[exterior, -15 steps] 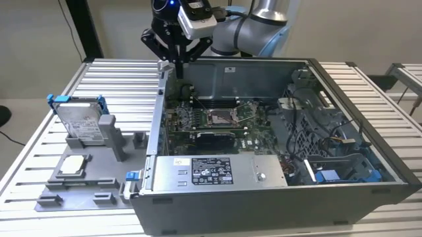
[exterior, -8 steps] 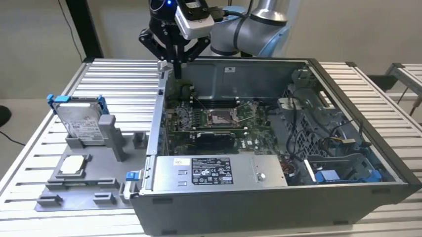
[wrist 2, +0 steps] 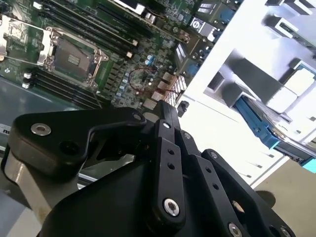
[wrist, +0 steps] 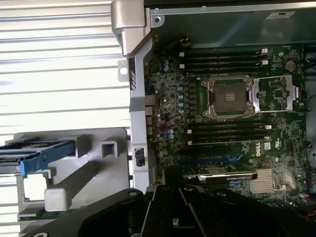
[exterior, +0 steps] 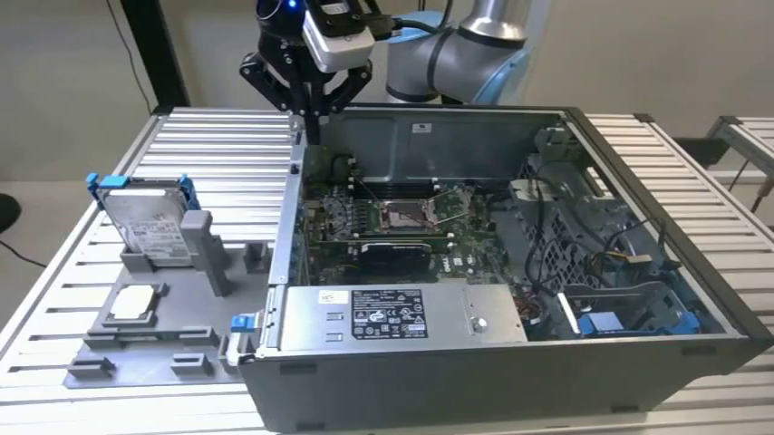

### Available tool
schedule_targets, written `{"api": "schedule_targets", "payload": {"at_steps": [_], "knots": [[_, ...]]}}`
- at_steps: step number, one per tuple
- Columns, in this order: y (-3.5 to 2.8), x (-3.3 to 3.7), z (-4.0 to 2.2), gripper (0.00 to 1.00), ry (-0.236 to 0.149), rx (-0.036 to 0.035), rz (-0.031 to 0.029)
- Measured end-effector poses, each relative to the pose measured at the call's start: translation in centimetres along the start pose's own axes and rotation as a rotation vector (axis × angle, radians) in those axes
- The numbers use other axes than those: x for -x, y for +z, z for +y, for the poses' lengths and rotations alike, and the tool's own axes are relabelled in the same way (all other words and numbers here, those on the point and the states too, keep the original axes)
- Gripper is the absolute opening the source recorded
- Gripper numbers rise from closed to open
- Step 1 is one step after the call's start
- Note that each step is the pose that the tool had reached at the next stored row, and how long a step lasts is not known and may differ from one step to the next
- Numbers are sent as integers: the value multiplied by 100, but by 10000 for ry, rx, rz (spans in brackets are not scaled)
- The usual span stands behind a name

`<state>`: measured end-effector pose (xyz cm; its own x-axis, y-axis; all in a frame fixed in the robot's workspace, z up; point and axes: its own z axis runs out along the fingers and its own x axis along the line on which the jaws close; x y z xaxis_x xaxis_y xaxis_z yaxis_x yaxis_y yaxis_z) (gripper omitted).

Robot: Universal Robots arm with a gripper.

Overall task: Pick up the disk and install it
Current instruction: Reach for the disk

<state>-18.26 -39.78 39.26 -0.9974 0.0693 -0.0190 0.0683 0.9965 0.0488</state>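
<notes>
While your tool (exterior: 314, 116) hangs closed and empty over the case (exterior: 508, 379), the disk (exterior: 148, 222) stands upright, well apart. Its white label is illegible.

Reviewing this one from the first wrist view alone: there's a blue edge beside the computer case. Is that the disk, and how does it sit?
Observer: Yes. In the exterior view the disk stands upright in a grey stand, label facing the camera.
Operator: Does the gripper hold it?
Observer: No. The gripper hangs empty over the far corner of the case at the exterior view's left, apart from the disk.
Operator: Anything blue inside the case?
Observer: A blue part sits in its near corner at the exterior view's right; what it is, I cannot tell.
</notes>
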Motion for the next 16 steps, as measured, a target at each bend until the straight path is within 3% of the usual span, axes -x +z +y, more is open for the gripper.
{"api": "schedule_targets", "payload": {"at_steps": [16], "knots": [[-7, -298, -15, 0, -1, -1, 1]]}}
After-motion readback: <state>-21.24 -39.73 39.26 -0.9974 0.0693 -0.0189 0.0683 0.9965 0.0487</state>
